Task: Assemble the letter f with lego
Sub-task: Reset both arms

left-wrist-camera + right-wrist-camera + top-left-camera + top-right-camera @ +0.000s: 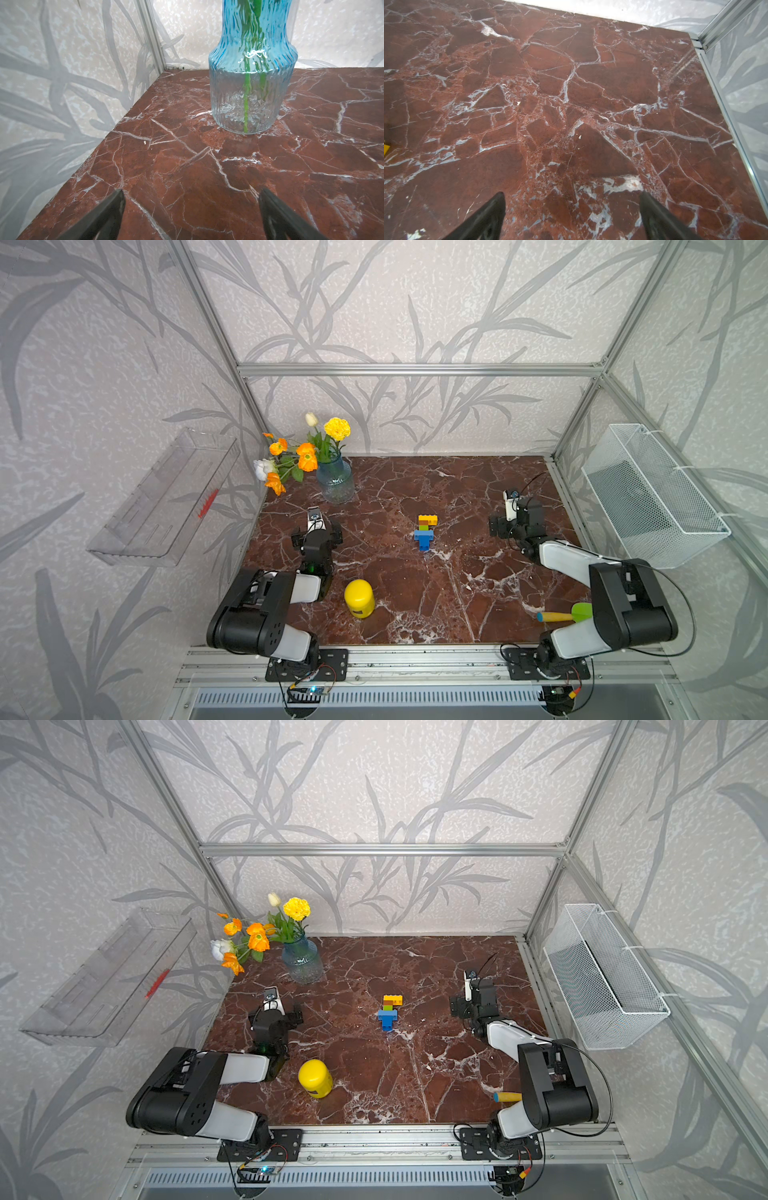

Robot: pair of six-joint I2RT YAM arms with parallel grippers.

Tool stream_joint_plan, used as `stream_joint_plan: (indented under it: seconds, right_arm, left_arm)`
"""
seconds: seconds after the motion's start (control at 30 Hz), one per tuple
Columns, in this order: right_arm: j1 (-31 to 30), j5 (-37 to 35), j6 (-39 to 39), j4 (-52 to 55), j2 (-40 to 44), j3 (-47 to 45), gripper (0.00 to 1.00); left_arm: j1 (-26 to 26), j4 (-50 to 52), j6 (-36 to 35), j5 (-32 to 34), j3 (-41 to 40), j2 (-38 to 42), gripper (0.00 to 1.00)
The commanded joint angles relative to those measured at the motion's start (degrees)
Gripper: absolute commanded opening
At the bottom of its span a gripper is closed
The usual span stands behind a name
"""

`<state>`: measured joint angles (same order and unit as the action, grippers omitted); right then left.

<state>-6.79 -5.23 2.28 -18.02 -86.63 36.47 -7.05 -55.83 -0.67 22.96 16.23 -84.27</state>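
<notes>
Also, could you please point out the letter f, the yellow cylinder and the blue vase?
letter f (424,534): a top view, light-blue bar.
yellow cylinder (359,598): a top view, rounded side.
blue glass vase (228,99): left wrist view, lower body.

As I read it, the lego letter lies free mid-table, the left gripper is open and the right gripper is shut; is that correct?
Not quite: the right gripper is open, not shut; the right wrist view shows its jaws wide apart above the table. Otherwise yes: the lego letter lies free mid-table and the left gripper is open.
</notes>
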Motion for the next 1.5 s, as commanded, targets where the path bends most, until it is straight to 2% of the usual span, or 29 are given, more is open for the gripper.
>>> stream_joint_plan:
  seconds: [0.0,0.27,0.4,0.5,0.63,0.77,1.47]
  right_arm:
    - [0.3,-0.4,1.0,-7.3,-0.6,-1.3,0.99]
    - [0.6,1.8,1.7,-18.9,0.4,-8.5,0.99]
    - [0.6,3.9,2.7,-37.7,-4.2,-14.9,0.99]
    - [0.6,4.2,3.1,-26.4,-0.8,-12.1,0.99]
    - [0.7,3.7,2.5,-32.1,-2.5,-13.5,0.99]
    - [0.6,4.0,2.7,-27.9,-1.2,-12.5,0.99]
    - [0.6,4.0,2.8,-28.2,-1.3,-12.6,0.99]
  left_arm:
    - [0.4,-4.0,-1.1,-2.3,-0.6,-0.2,1.0]
    - [1.5,-8.0,-1.6,-6.0,-0.7,-4.1,0.99]
    - [2.1,-4.7,-1.0,-6.8,0.2,-3.3,1.0]
    - [3.4,1.5,0.2,-9.0,3.0,-2.8,1.0]
    - [5.5,7.6,2.3,-10.4,6.2,-3.0,1.0]
    - [5.6,7.7,2.4,-10.5,6.2,-3.0,0.99]
    - [5.8,7.9,2.5,-10.6,6.3,-3.0,1.0]
